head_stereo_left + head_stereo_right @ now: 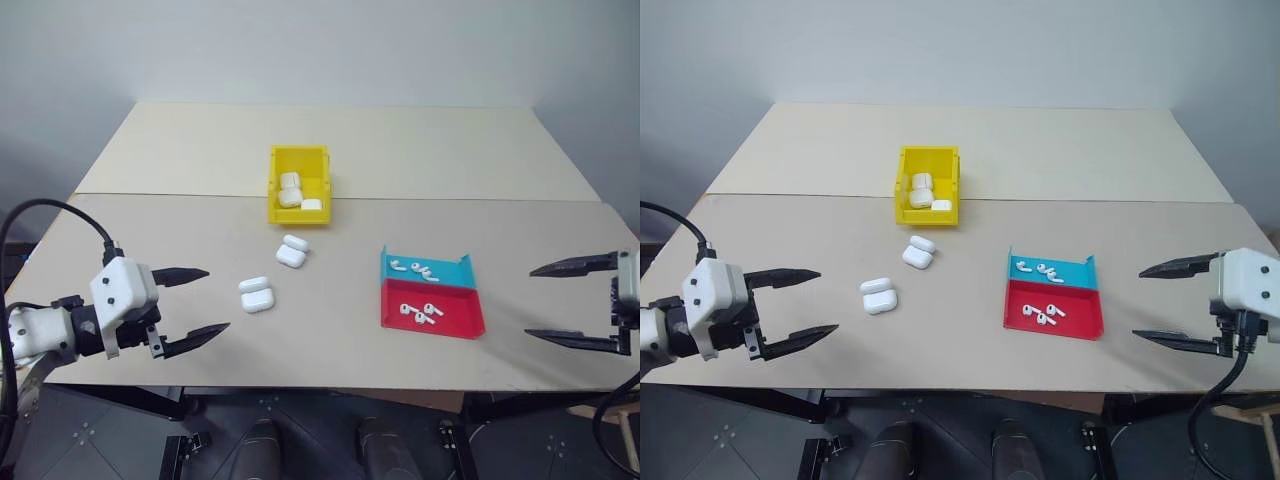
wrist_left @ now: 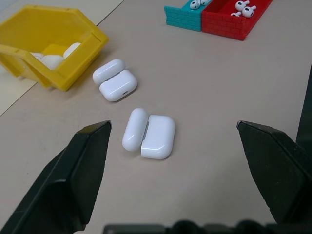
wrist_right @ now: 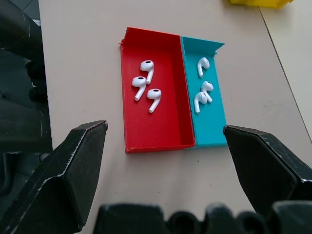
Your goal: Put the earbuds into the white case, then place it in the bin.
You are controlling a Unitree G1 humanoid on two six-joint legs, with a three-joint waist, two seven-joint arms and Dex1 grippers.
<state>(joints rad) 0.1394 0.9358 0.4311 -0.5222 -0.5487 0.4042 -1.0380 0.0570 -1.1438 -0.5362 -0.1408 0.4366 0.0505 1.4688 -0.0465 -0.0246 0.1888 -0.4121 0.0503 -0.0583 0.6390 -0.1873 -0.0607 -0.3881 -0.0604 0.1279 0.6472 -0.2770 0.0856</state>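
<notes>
Hovering apart at the table's two sides, both grippers are spread wide and hold nothing: left gripper [image 1: 190, 308], right gripper [image 1: 568, 302]. The yellow bin [image 1: 298, 157] is taken as landmark; a few white cases already lie inside it. Two open cases sit on the table just in front of the bin, the nearer case [image 1: 292, 250] close to its front wall, the farther case [image 1: 256, 295] beyond that, toward the left gripper. The earbuds [image 3: 146, 85] lie in a red tray [image 3: 153, 131] and a teal tray [image 3: 214, 131], well to the right of the bin, three visible in each. Judged step: first pickup not yet begun. An earbud is best pinched by its stem with fingers narrowed first, while the open case is steadied by the other gripper. No brand, label or writing can be read anywhere.
</notes>
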